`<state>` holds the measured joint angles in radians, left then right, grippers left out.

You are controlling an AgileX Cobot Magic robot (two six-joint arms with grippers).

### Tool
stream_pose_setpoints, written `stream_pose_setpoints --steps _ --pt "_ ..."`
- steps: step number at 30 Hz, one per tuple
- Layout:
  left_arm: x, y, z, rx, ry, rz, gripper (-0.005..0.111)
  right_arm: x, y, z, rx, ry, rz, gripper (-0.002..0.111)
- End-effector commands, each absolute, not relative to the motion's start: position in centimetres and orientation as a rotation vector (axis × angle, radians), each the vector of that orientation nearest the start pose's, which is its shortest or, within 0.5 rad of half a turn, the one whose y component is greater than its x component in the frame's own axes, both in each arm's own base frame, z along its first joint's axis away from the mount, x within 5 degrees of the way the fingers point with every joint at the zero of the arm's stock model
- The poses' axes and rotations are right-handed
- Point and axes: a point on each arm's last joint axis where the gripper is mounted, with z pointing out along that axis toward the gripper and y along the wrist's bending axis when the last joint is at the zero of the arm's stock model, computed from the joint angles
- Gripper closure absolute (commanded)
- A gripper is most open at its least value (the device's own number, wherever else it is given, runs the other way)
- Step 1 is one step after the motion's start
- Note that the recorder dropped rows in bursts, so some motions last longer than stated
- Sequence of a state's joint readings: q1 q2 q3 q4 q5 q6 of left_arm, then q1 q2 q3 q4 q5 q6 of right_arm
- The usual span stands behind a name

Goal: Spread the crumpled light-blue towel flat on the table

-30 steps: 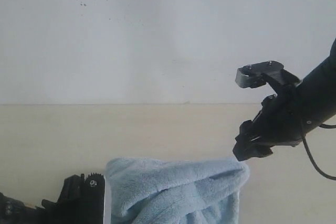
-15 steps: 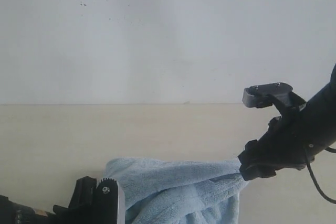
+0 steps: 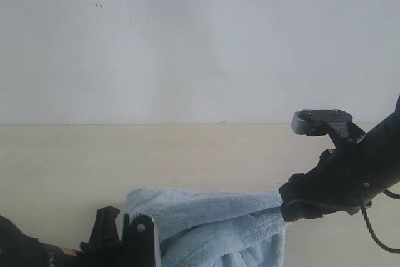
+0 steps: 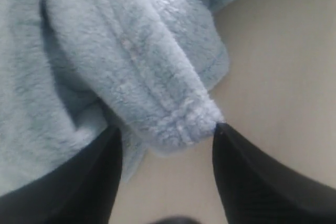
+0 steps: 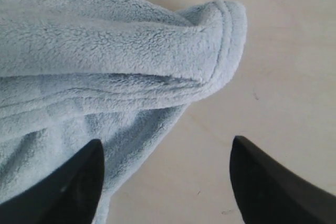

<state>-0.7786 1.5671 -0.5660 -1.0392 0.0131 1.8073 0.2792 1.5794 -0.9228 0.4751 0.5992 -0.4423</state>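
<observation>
While the table bears the towel still bunched, its lower folds cut off by the frame, the right gripper has dropped level with a hemmed corner and the left gripper has edged in opposite. Both sets of jaws stand apart, gripping nothing, the left's astride a fold. Corner grabs look imminent; most of the left gripper stays out of shot.

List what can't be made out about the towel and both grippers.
- Towel: lower part cut off by the exterior view's bottom edge; both wrist views crop it too.
- Left gripper: a fold shows between its open fingers in the left wrist view; touching them or not, cannot tell.
- Right gripper: open; in the exterior view its own body hides the fingertips, so contact with the towel is unclear.
</observation>
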Motion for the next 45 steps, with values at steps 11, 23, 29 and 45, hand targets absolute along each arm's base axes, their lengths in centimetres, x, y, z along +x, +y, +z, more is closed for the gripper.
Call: stream_pose_setpoints --steps 11,23,29,45 --pt "20.4 -19.8 13.0 1.612 1.911 0.030 0.083 28.5 10.6 21.3 -0.471 2.614 0.437 0.043" --pt "19.4 -18.0 20.4 1.267 1.834 -0.038 0.103 23.9 13.0 20.9 -0.708 2.937 0.747 0.043" --pt "17.4 -17.9 16.4 1.595 1.847 -0.110 0.069 20.2 16.1 18.2 -0.959 2.924 0.620 0.043" --pt "19.7 -19.3 12.7 1.427 2.097 -0.076 0.051 20.2 16.4 16.2 -0.833 2.791 0.483 0.043"
